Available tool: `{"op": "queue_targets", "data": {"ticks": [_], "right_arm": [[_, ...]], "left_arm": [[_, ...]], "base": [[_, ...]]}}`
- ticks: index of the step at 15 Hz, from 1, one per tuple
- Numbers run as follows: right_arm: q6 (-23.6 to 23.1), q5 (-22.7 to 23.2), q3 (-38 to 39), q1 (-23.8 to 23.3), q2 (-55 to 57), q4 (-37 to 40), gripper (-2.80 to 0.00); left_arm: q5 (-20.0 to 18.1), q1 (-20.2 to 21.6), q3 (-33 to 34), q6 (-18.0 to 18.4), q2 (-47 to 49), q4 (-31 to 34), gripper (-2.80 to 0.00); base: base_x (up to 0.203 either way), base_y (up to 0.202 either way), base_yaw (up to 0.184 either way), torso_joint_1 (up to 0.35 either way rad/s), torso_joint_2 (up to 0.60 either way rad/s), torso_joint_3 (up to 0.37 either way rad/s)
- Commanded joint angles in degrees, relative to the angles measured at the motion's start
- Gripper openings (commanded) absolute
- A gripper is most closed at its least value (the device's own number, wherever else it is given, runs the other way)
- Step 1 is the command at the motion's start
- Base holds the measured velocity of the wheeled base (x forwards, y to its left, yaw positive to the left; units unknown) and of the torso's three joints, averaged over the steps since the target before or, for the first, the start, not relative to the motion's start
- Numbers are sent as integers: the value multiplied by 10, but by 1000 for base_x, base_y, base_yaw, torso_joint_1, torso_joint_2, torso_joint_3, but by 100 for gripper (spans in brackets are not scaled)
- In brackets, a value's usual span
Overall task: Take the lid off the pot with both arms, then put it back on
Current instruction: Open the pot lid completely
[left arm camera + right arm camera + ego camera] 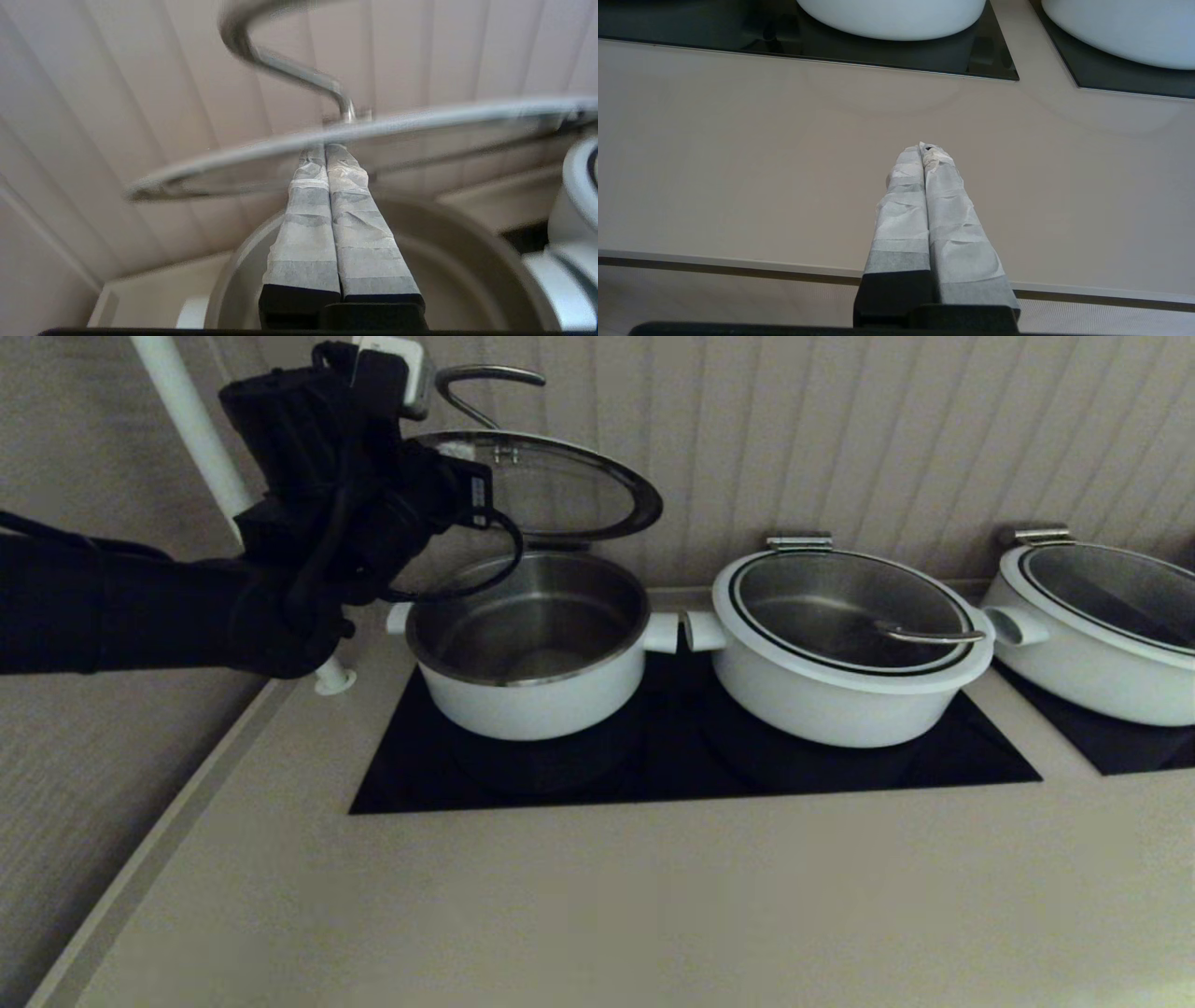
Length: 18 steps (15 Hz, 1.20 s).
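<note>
The lid [551, 485] hung in the air above the pot [532, 653], raised clear of the rim and tilted steeply up at the front, its left edge a little lower than its right in the left wrist view, where it showed almost edge-on [420, 126]. Its steel loop handle [485, 387] stood on the upper face, pointing up, with the long run of the loop going left to right. The far edge of the lid sat close to a hinge-like bracket at the back of the pot. The pot stood open on the left part of a black cooktop [672, 756], its steel inside bare. The left gripper [325, 149] reached in from the left at lid height, its two taped fingers pressed flat together with the tips touching the underside of the lid's near edge, so it propped the lid from below and did not clamp it. To the right on the same cooktop stood a wider pot [840, 653] with its own lid on, and a third pot [1102, 625] farther right on a separate black panel. The right gripper [924, 148] hovered over the near counter [738, 163], well apart from the pots, its fingers closed on nothing.
</note>
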Motion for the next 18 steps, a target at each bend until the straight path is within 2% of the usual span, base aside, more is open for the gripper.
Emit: {"op": "queue_targets", "data": {"ticks": [1, 6, 10, 15, 18], "right_arm": [[-1, 0, 0, -1, 1, 0, -280], [-1, 0, 0, 0, 1, 0, -280], [-1, 0, 0, 0, 1, 0, -280], [-1, 0, 0, 0, 1, 0, -280], [-1, 0, 0, 0, 1, 0, -280]], "left_arm": [[1, 0, -24, 1, 11, -1, -280], [1, 0, -52, 0, 23, -4, -280], [2, 0, -48, 3, 47, -71, -280], [2, 0, -67, 4, 65, -72, -280], [2, 0, -104, 4, 85, -72, -280]], "base": [[0, 0, 0, 0, 0, 0], [0, 0, 0, 0, 0, 0], [0, 0, 0, 0, 0, 0], [0, 0, 0, 0, 0, 0], [0, 0, 0, 0, 0, 0]]}}
